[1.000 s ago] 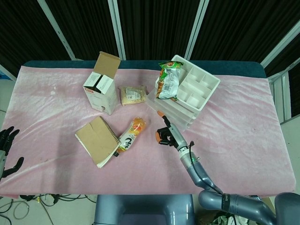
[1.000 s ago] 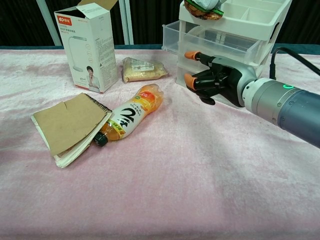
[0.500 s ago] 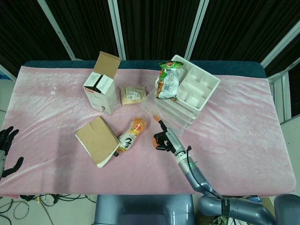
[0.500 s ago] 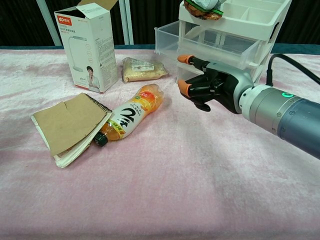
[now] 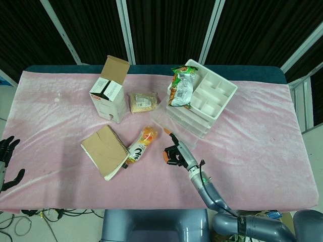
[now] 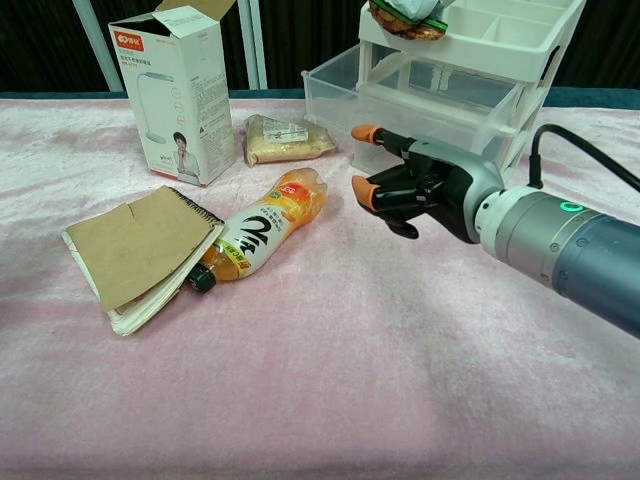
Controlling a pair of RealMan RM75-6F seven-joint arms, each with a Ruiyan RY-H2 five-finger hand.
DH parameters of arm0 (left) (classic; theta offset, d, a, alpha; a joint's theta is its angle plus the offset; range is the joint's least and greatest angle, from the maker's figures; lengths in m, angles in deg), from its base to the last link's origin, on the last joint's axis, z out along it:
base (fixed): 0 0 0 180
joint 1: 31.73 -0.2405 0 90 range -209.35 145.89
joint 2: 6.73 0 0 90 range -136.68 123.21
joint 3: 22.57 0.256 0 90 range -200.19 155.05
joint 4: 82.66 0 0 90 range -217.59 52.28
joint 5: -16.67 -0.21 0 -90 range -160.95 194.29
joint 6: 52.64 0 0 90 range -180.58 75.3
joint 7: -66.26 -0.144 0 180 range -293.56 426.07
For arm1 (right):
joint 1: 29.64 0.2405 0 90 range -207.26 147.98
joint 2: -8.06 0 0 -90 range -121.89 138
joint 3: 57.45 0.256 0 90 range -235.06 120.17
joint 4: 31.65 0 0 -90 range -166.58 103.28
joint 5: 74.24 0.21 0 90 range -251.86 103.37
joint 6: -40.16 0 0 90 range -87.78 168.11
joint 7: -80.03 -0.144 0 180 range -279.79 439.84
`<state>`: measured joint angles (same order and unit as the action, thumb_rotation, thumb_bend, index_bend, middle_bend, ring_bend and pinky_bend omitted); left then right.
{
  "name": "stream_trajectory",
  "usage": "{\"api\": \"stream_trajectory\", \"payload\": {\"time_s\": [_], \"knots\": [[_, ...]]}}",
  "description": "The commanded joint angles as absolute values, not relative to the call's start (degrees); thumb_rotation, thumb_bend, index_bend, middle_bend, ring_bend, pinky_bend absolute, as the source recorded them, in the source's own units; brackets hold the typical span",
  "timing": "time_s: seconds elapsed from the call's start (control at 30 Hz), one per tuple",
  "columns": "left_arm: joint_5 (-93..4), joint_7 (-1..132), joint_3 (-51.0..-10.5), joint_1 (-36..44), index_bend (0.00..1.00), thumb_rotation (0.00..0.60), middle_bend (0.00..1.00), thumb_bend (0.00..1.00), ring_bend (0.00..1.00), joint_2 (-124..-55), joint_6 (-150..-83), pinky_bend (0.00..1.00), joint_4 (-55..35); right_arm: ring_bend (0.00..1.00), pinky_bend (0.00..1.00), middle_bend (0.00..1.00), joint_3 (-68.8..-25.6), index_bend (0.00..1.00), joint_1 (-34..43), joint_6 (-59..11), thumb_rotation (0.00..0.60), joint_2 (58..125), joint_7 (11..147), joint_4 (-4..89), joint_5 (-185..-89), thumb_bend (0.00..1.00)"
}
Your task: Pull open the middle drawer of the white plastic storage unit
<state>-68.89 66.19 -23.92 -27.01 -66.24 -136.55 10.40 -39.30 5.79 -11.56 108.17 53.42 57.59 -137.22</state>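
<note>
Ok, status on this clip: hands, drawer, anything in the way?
Right hand curled, holding nothing, in front of the middle drawer. Drawer pulled out. Left hand idle at table edge. Bottle nearby, not blocking.

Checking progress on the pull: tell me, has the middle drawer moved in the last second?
Yes. The middle drawer has slid out of the storage unit, its front edge now nearer the snack pack in the chest view.

Left robot hand (image 5: 7, 160) half off-frame.
</note>
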Motion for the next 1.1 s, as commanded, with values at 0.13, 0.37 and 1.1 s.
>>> {"api": "stream_trajectory", "payload": {"time_s": [0.13, 0.37, 1.1], "knots": [[-68.88, 66.09, -23.93, -27.01, 0.07, 0.600, 0.02, 0.36, 0.00, -66.26, -136.55, 0.00, 10.43, 0.84, 0.87, 0.79, -39.90, 0.00, 5.22, -11.66, 0.600, 108.37, 54.34, 57.62, -136.24, 0.53], [-68.90, 65.97, -23.93, -27.08, 0.07, 0.600, 0.02, 0.36, 0.00, -66.29, -136.66, 0.00, 10.41, 0.84, 0.87, 0.79, -41.24, 0.00, 4.31, -11.20, 0.600, 108.47, 54.61, 58.01, -136.14, 0.53], [-68.84, 65.53, -23.92, -27.16, 0.07, 0.600, 0.02, 0.36, 0.00, -66.31, -136.68, 0.00, 10.55, 0.80, 0.86, 0.75, -50.71, 0.02, -5.04, -8.06, 0.600, 91.31, 40.63, 61.75, -147.30, 0.53]]}}
